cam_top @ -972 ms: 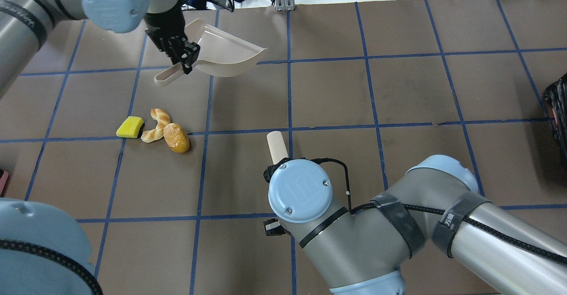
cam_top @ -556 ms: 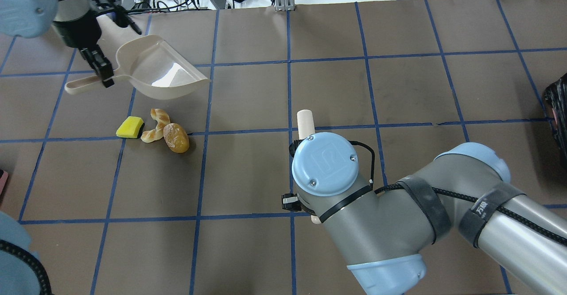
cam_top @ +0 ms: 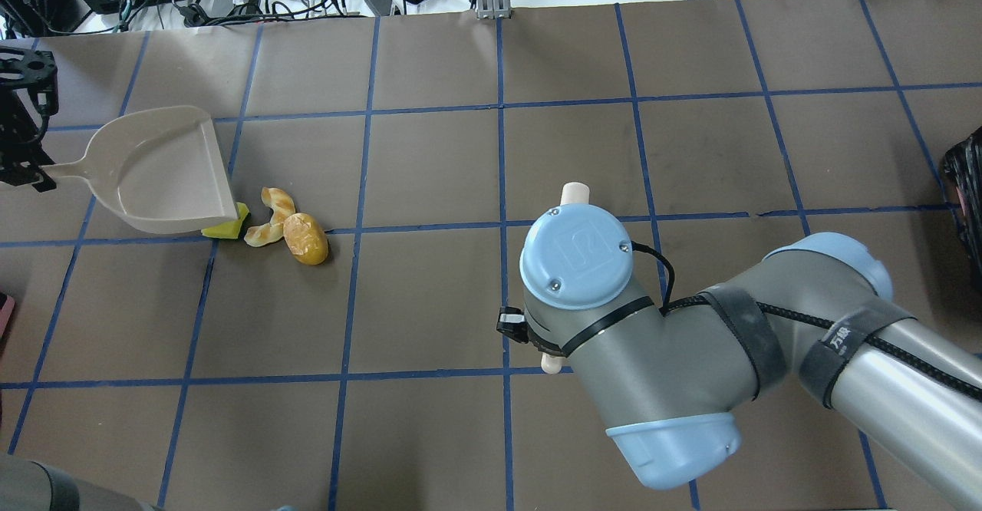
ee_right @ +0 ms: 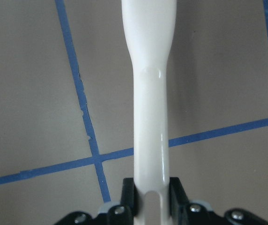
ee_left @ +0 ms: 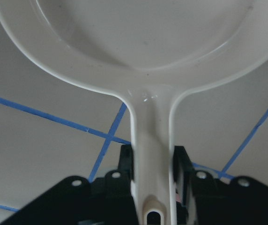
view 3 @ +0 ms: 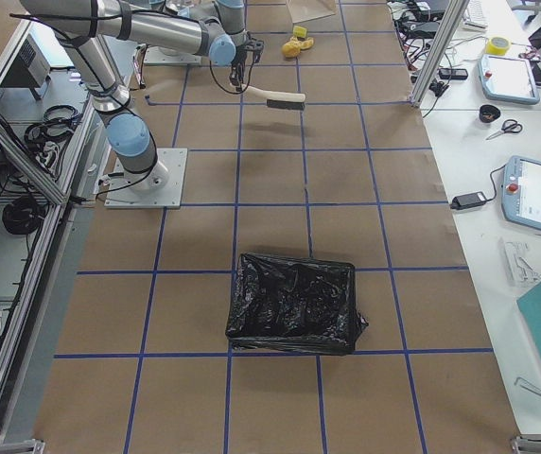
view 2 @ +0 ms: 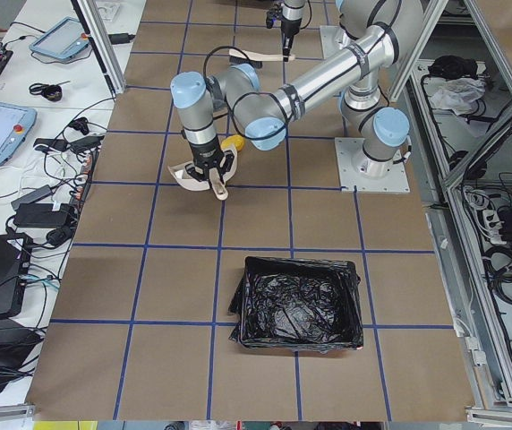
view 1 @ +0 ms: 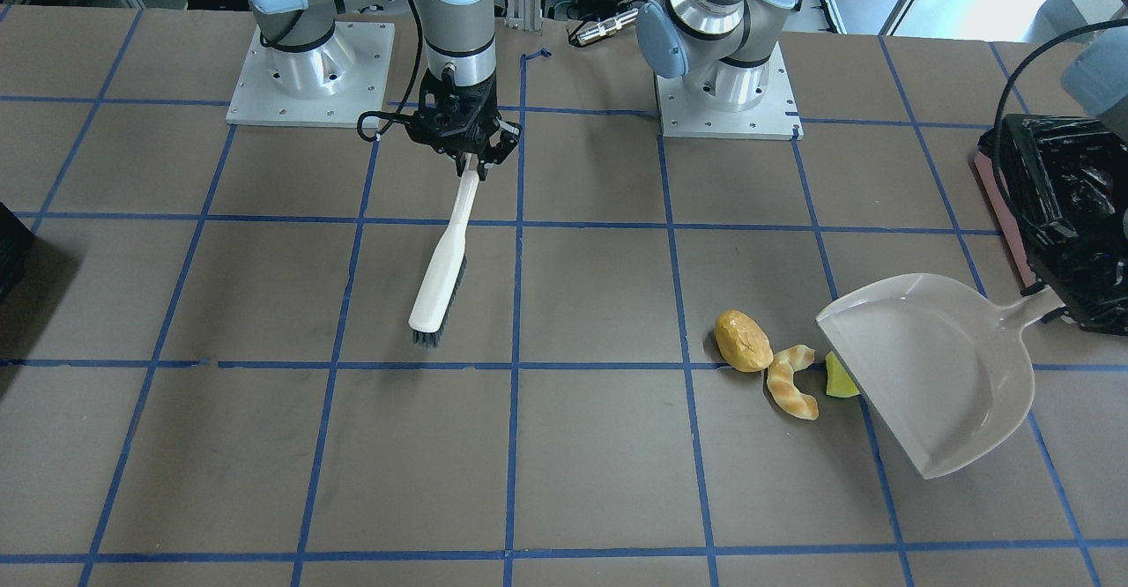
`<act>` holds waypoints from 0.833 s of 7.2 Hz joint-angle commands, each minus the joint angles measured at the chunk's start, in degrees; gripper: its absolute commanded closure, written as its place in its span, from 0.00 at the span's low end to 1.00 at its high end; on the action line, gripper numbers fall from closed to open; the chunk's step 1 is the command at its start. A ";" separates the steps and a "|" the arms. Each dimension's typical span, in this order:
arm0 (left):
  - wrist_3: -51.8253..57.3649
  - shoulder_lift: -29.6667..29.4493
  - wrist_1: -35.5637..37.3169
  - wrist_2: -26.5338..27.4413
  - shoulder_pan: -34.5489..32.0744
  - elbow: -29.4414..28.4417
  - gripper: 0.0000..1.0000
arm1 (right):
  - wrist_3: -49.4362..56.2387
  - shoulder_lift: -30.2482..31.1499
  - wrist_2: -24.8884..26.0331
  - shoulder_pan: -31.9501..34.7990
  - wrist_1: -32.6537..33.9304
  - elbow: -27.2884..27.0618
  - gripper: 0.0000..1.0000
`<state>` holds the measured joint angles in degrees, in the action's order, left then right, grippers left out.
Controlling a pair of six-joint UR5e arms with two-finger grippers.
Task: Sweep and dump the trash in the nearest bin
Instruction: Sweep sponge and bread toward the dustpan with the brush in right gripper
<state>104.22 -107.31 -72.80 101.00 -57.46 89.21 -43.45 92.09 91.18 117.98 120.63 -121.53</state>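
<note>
Three trash pieces (view 1: 784,362) lie together on the table (view 1: 573,446): a potato lump (view 1: 743,340), a croissant twist (view 1: 791,382) and a sponge cube (view 1: 840,377) partly under the lip of the dustpan (view 1: 934,367). The left gripper (ee_left: 153,161) clamps the dustpan's handle; the right gripper (ee_right: 152,192) grips the brush (view 1: 441,274), well apart. The pink bin (view 1: 1003,206) stands near the dustpan's handle.

Brown tabletop (view 1: 564,481) gridded with blue tape (view 1: 514,305); a golden-brown lump (view 1: 742,340), tan twist (view 1: 791,384) and yellow-green cube (view 1: 840,379) lie clustered on it; the pink bin (view 1: 1005,217) stands at the left-arm end; two metal base plates (view 1: 256,102) sit along the robot's edge.
</note>
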 commanded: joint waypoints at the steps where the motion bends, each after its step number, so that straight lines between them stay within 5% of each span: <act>1: 16.75 -1.14 13.25 -0.54 5.06 5.69 1.00 | -11.97 -6.97 0.31 6.43 0.04 6.01 1.00; 6: 23.91 -5.80 16.73 -0.63 5.70 6.50 1.00 | -33.95 -29.05 -0.21 19.81 -4.96 33.60 1.00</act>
<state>126.65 -112.05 -56.37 100.37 -51.74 95.55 -72.15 67.50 91.03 134.70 116.26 -93.45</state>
